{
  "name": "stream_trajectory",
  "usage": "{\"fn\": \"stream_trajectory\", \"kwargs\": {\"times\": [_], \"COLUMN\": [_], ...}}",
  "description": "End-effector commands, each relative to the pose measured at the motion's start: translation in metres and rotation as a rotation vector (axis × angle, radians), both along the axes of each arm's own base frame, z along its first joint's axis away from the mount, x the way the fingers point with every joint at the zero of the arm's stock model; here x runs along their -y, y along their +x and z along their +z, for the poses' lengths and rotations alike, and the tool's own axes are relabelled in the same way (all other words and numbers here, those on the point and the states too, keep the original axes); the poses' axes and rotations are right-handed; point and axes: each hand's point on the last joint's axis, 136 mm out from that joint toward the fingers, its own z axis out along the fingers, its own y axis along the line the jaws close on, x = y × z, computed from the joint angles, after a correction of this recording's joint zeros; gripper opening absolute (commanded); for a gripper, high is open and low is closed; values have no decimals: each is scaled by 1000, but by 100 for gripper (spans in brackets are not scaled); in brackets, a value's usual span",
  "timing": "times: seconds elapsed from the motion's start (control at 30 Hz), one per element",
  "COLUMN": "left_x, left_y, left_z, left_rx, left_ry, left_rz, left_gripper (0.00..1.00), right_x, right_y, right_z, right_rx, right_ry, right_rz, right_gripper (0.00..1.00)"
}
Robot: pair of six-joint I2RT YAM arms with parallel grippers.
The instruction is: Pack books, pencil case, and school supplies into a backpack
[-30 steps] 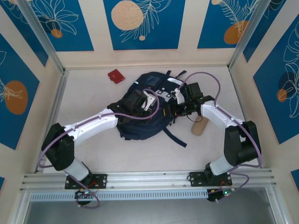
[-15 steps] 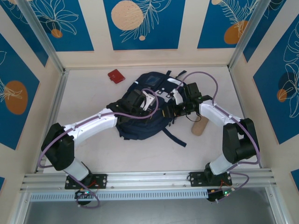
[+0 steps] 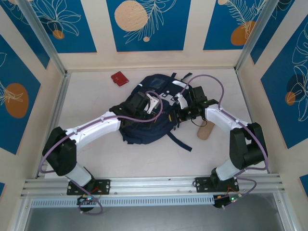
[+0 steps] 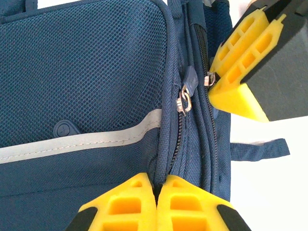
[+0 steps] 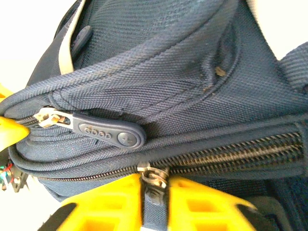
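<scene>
Top view: the backpack (image 3: 147,126) lies flat mid-table (image 3: 96,101). The left gripper (image 3: 146,103) is on top of it and the right gripper (image 3: 181,108) is at its right edge, with a tube (image 3: 206,130) near beside.

Left wrist: the left fingers (image 4: 130,204) are pressed together on a seam fold of the backpack.

Right wrist: the right fingers (image 5: 110,204) pinch the zip pull (image 5: 152,179). The zip (image 5: 240,154) runs off to the right, likely the pull's path.
</scene>
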Motion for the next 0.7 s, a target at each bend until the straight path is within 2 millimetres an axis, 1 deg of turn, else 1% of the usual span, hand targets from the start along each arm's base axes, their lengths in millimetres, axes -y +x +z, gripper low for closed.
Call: {"fn": "stream_trajectory", "kwargs": {"times": [0.0,0.03,0.07,0.17,0.23,0.27,0.33,0.43,0.5,0.57,0.67], "left_x": [4,5,5,6,6,6,6,6,6,6,6], "left_y": [11,11,11,10,10,10,10,10,11,11,12], "left_z": [35,36,36,38,40,40,39,38,38,36,34], "left_rx": [66,66,65,65,67,66,63,60,60,58,55], "left_ry": [-101,-106,-105,-114,-118,-117,-118,-118,-118,-114,-111], "left_rz": [24,22,22,16,17,17,17,21,23,24,26], "left_gripper": [0,0,0,0,0,0,0,0,0,0,0], "right_x": [-8,-9,-10,-12,-14,-15,-14,-11,-7,-1,5], "right_y": [-11,-11,-11,-10,-9,-8,-7,-3,-1,-1,-5], "right_z": [2,-1,-3,-7,-8,-7,-5,-1,3,4,5], "right_rx": [3,4,2,-2,0,5,16,46,60,60,60], "right_ry": [19,13,8,6,6,8,10,-7,-23,-47,-85], "right_rz": [32,29,25,26,29,30,25,-5,-36,-69,-102], "right_gripper": [37,41,43,45,44,42,36,20,12,0,0]}}
